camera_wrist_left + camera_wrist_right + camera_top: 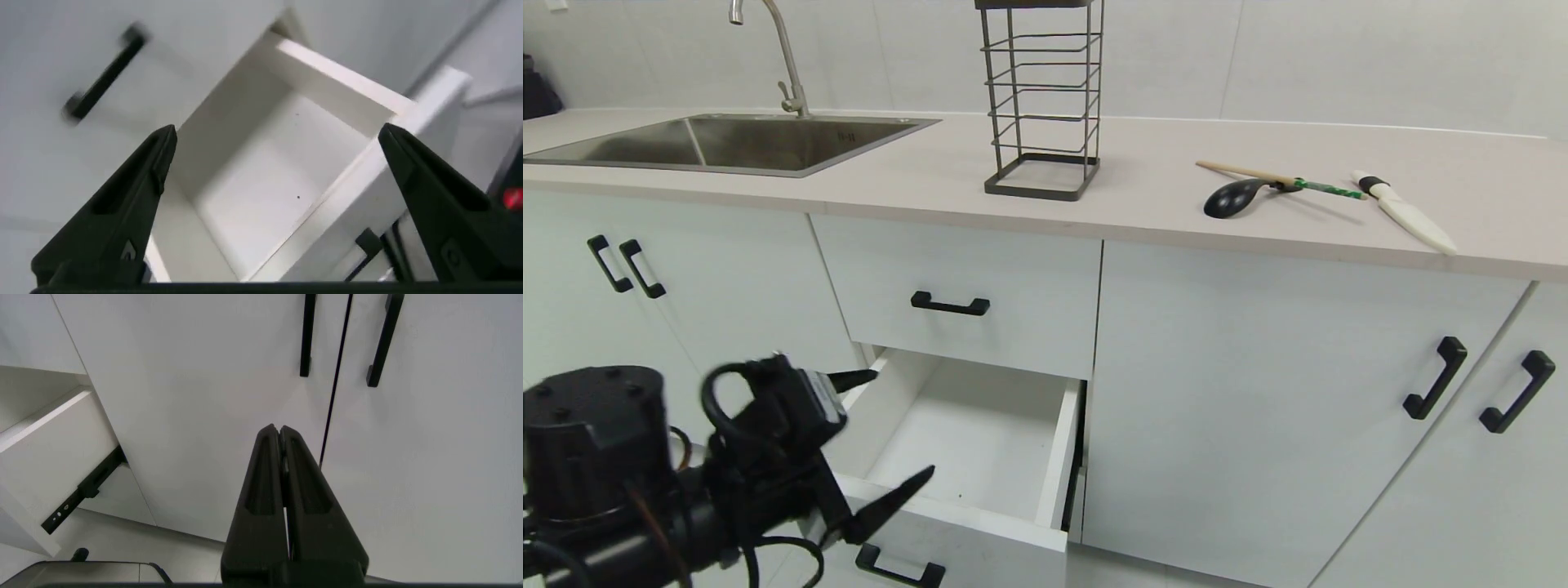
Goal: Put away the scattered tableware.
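On the right of the countertop [1143, 204] lie a black spoon [1233, 198], a wooden chopstick with a green end [1278, 179] and a white knife with a black band [1403, 211]. Below the counter the lower white drawer [968, 441] stands pulled out, bare inside; its interior [270, 188] faces my left wrist camera. My left gripper [882, 433] hangs open just outside the drawer's near-left corner, holding nothing. My right gripper [280, 439] is shut and empty, low before the white cabinet doors [245, 392].
A tall dark wire rack [1044, 98] stands mid-counter. A steel sink [743, 143] with a tap [784, 49] lies at the left. A closed drawer [964, 294] sits above the open one. Black-handled cabinet doors [1437, 380] flank both sides.
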Motion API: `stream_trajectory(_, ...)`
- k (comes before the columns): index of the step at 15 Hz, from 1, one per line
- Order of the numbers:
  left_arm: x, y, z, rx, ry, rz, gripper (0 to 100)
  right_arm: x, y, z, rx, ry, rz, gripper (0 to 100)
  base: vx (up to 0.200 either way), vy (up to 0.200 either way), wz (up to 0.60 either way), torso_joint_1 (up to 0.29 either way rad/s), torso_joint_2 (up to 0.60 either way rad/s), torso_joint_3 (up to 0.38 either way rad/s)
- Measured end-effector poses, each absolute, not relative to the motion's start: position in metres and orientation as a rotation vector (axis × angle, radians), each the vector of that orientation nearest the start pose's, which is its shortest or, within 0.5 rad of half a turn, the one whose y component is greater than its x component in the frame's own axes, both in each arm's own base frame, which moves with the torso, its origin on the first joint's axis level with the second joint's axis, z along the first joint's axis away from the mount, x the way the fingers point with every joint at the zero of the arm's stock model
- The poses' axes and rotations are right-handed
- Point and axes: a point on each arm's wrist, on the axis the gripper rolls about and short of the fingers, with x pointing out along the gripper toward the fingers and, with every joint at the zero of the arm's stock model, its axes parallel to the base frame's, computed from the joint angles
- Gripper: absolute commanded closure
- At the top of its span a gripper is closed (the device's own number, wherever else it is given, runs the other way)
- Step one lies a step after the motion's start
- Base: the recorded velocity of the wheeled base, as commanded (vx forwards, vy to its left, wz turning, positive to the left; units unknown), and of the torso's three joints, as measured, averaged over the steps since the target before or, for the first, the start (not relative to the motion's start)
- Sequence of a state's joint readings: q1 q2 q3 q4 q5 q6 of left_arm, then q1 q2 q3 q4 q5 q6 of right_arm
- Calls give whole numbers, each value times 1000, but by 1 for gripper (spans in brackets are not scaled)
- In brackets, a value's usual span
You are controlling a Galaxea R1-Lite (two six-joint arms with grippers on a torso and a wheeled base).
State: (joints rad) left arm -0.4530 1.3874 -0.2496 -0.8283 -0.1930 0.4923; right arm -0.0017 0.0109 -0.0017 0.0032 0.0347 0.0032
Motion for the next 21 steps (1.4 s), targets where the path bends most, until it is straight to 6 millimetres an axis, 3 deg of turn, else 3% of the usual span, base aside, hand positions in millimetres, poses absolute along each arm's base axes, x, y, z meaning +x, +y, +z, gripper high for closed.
stream_trajectory(5, 137, -36, 149, 243, 168, -486, 0, -22, 1, 76, 4, 12, 33, 100, 0, 0, 0, 0, 0, 0)
stream_trajectory(10, 128, -6, 156, 191, 129, -266, 0, -22, 1, 76, 3, 12, 33, 100, 0, 0, 0, 0, 0, 0)
stream_trajectory(16, 81, 1, 174, 141, -101, -169, 0, -22, 1, 76, 3, 12, 33, 100, 0, 0, 0, 0, 0, 0)
stream_trajectory(21, 28, -4, 184, 155, -370, -176, 0, -22, 1, 76, 3, 12, 33, 100, 0, 0, 0, 0, 0, 0)
